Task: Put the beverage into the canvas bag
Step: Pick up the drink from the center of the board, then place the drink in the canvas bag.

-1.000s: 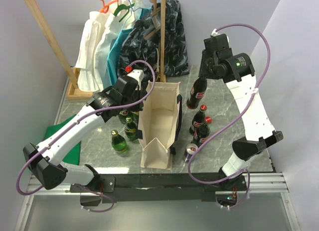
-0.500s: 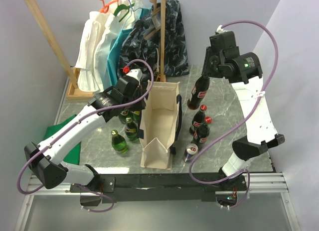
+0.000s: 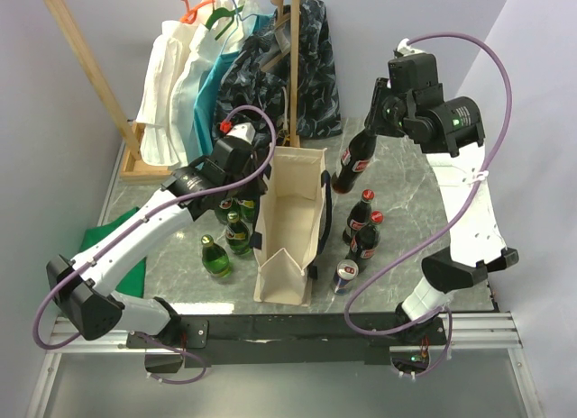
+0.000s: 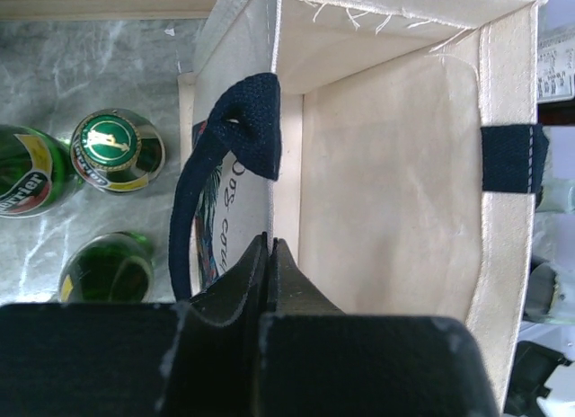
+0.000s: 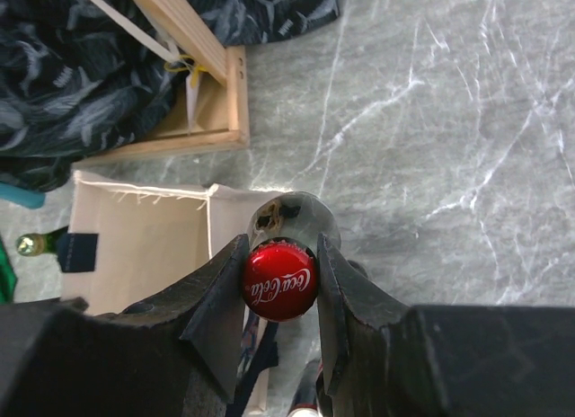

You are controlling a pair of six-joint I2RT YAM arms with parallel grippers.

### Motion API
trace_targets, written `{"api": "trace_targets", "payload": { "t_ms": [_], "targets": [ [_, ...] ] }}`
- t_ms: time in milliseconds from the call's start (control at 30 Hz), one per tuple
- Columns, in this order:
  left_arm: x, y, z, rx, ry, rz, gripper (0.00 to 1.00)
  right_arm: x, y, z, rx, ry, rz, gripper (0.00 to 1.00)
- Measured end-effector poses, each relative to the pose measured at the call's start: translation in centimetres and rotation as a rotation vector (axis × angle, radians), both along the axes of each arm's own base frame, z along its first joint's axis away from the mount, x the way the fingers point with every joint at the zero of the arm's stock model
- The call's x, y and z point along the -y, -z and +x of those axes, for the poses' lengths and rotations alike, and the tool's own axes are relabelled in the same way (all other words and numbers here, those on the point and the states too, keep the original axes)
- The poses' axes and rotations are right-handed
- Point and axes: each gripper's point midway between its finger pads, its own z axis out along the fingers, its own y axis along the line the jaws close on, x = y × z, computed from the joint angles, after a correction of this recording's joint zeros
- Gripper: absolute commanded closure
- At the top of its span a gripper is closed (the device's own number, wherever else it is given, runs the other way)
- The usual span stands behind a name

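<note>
The cream canvas bag (image 3: 288,224) with navy handles stands open mid-table; it also shows in the left wrist view (image 4: 404,165) and the right wrist view (image 5: 144,237). My left gripper (image 4: 269,246) is shut on the bag's left wall at the rim, beside a navy handle (image 4: 193,219). My right gripper (image 5: 280,278) is shut on the neck of a Coca-Cola bottle with a red cap (image 5: 278,280). The bottle (image 3: 353,163) hangs tilted in the air, just right of the bag's far right corner.
Green glass bottles (image 3: 215,256) stand left of the bag, also in the left wrist view (image 4: 117,147). More cola bottles (image 3: 362,222) and a can (image 3: 345,276) stand right of it. A wooden rack (image 3: 86,67) with hanging fabrics (image 3: 216,67) is behind. A green cloth (image 3: 131,278) lies left.
My right gripper has lifted the cola bottle. My left gripper keeps its hold on the bag wall.
</note>
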Motion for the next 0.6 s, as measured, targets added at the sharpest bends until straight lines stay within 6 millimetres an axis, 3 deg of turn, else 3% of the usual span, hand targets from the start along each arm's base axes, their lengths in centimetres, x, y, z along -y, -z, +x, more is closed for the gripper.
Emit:
{"api": "trace_targets", "payload": {
  "t_ms": [133,600],
  "targets": [
    [0.2,0.0,0.3,-0.004,-0.02,-0.017,0.99,-0.1,-1.0,-0.1,0.034,-0.009,0.018,1.0],
    [0.9,0.4,1.5,-0.006,-0.074,-0.05,0.99,0.1,-7.0,-1.1,0.239,-0.04,0.095,1.0]
  ]
}}
